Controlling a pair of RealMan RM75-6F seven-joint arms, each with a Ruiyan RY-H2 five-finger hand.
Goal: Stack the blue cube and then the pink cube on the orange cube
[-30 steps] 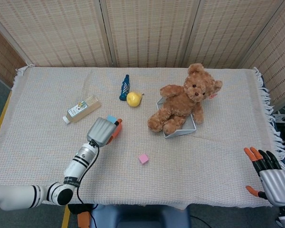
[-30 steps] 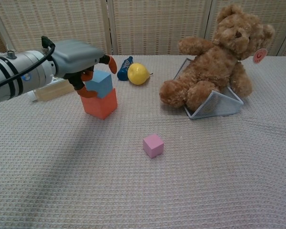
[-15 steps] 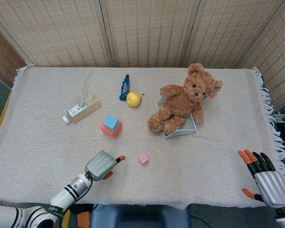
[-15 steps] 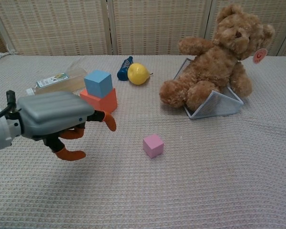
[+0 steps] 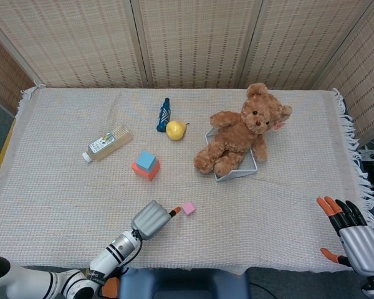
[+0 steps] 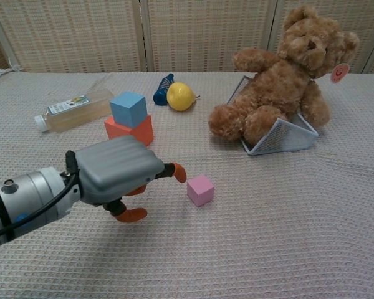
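The blue cube [image 5: 146, 160] [image 6: 128, 109] sits on top of the orange cube [image 5: 146, 170] [image 6: 130, 130] left of centre. The pink cube [image 5: 187, 207] [image 6: 200, 189] lies alone on the cloth nearer the front edge. My left hand [image 5: 153, 218] [image 6: 119, 172] hovers just left of the pink cube, fingers apart and empty, one orange fingertip [image 6: 178, 172] close to the cube without touching it. My right hand [image 5: 350, 231] rests open at the table's front right corner, seen only in the head view.
A brown teddy bear [image 5: 240, 128] [image 6: 283, 78] sits on a tipped wire tray [image 6: 280, 137]. A yellow pear [image 5: 176, 129] [image 6: 181, 96], a dark blue bottle [image 5: 164, 114] and a clear lying bottle [image 5: 107, 144] [image 6: 73, 111] are behind the stack.
My left hand let go of the blue cube on the orange cube, drew back toward the front edge, then moved right until it is beside the pink cube. The right hand barely shifted.
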